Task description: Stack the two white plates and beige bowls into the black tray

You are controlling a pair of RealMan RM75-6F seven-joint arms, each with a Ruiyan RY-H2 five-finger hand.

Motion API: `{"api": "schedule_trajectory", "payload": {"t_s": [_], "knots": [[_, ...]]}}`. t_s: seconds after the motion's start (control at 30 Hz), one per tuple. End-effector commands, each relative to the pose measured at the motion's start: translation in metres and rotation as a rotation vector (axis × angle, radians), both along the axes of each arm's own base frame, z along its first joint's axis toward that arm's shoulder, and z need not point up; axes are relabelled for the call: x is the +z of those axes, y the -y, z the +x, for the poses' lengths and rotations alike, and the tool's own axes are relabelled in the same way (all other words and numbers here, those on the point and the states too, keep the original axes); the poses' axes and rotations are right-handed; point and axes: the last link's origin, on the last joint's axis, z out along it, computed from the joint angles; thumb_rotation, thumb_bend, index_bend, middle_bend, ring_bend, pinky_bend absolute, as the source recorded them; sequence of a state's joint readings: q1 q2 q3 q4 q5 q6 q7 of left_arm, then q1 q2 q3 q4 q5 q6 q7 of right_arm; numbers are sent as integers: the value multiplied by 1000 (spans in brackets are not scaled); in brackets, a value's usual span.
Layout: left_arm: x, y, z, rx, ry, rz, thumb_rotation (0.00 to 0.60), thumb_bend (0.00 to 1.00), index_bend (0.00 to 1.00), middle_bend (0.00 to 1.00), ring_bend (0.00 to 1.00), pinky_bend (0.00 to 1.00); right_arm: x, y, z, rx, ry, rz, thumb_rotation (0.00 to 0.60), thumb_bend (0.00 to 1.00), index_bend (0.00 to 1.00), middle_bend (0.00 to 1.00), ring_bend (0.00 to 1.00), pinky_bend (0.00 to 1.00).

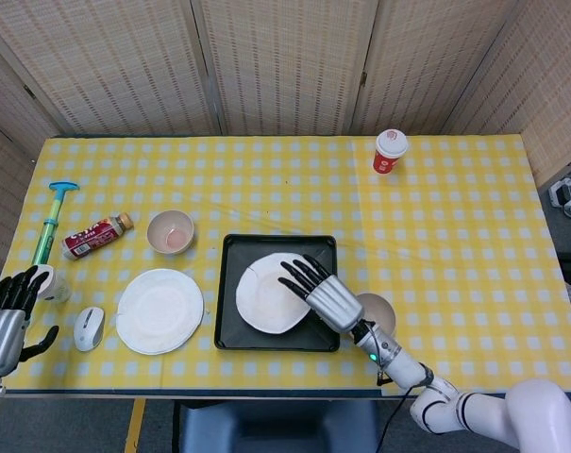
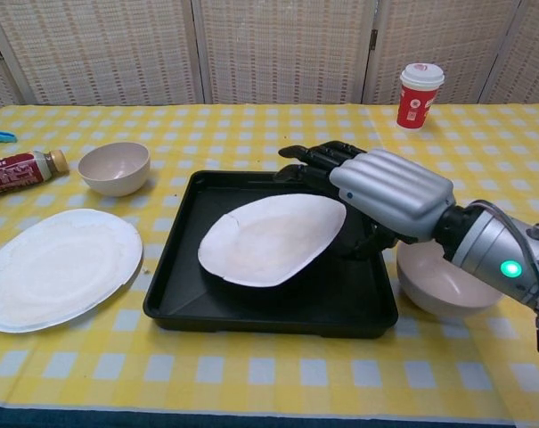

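Observation:
The black tray point(image 1: 230, 247) point(image 2: 251, 321) sits at the table's front centre. Inside it lies a white plate point(image 1: 261, 297) point(image 2: 260, 245), tilted, its left edge down on the tray floor and its right edge raised. My right hand point(image 1: 327, 297) point(image 2: 389, 192) is open at that raised edge, fingers stretched over the top. A second white plate point(image 1: 159, 310) point(image 2: 51, 267) lies flat left of the tray. One beige bowl point(image 1: 171, 231) point(image 2: 114, 167) stands behind that plate. The other beige bowl point(image 1: 377, 307) point(image 2: 447, 281) stands right of the tray, partly under my right wrist. My left hand point(image 1: 4, 321) hangs at the front left edge, fingers apart, holding nothing.
A red paper cup point(image 1: 391, 151) point(image 2: 419, 94) stands at the back right. A red-labelled bottle point(image 1: 94, 236) point(image 2: 20, 169) and a teal syringe-like tool point(image 1: 51, 222) lie at the far left. A white mouse point(image 1: 89, 327) rests near my left hand.

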State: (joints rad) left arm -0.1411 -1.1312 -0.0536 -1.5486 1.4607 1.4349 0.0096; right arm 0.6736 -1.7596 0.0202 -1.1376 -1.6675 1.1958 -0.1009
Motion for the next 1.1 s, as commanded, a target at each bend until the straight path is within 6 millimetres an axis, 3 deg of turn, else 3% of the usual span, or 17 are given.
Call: {"api": "schedule_trajectory", "payload": {"t_s": [0.03, 0.27, 0.53, 0.7, 0.83, 1.1], "knots": [[0, 1, 0, -1, 1, 2, 600, 356, 37, 42, 10, 5, 9, -6, -4, -12, -9, 36, 600, 352, 17, 0, 0, 0], [-2, 2, 1, 6, -2, -10, 600, 355, 48, 42, 10, 7, 28, -15, -14, -79, 35, 107, 600, 303, 0, 0, 0, 0], [-2, 0, 2, -1, 0, -8, 600, 356, 50, 42, 10, 7, 9, 3, -8, -139, -5, 106, 600, 303, 0, 0, 0, 0], [3, 1, 0, 4, 6, 7, 600, 355, 51, 42, 10, 7, 12, 6, 0, -127, 43, 85, 600, 303, 0, 0, 0, 0], [6, 4, 0, -2, 6, 15, 600, 356, 51, 42, 10, 7, 37, -7, -10, -98, 95, 21, 600, 303, 0, 0, 0, 0], [-9, 8, 5, -26, -23, -45, 600, 355, 50, 42, 11, 55, 117, -65, -78, -235, 139, -184, 600, 301, 0, 0, 0, 0]]}}
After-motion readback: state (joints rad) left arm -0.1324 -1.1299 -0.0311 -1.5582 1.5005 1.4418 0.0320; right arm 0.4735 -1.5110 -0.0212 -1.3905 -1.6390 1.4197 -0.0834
